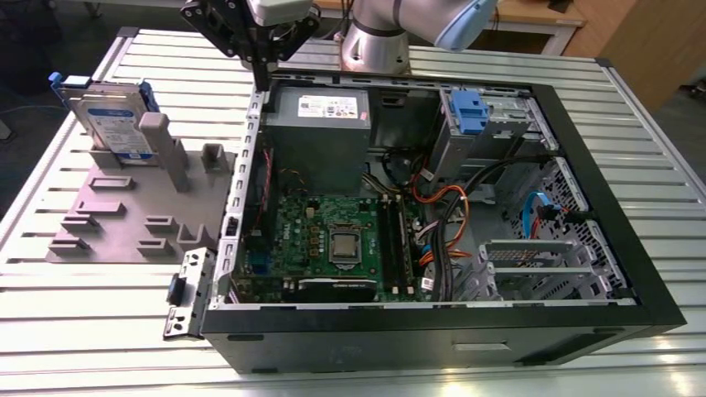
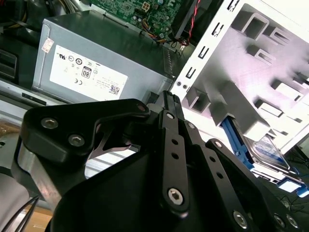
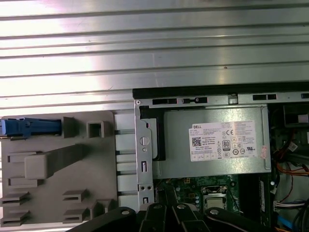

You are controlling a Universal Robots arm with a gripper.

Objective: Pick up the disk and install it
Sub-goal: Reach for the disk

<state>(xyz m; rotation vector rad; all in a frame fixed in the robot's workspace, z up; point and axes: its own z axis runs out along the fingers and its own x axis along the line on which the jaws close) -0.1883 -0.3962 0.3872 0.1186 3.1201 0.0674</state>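
The disk (image 1: 111,116) stands upright in a slot at the far end of a grey fixture plate (image 1: 121,215), on the exterior view's left. It is silver-grey with a white-and-blue label and a blue carrier. The wrist views show its blue frame as the disk (image 2: 263,145) and as the edge-on disk (image 3: 30,127). My black gripper (image 1: 263,81) hangs above the rear wall of the open computer case (image 1: 617,248), to the right of the disk and apart from it. In the second wrist view the gripper (image 2: 170,96) has its fingers together with nothing between them.
A grey power-supply box (image 1: 320,124) with a white sticker sits in the case just below the gripper. A drive bay with a blue clip (image 1: 469,112) is at the case's far right corner. The motherboard (image 1: 331,240) and cables fill the case floor. All of it rests on a slatted metal table (image 1: 88,314).
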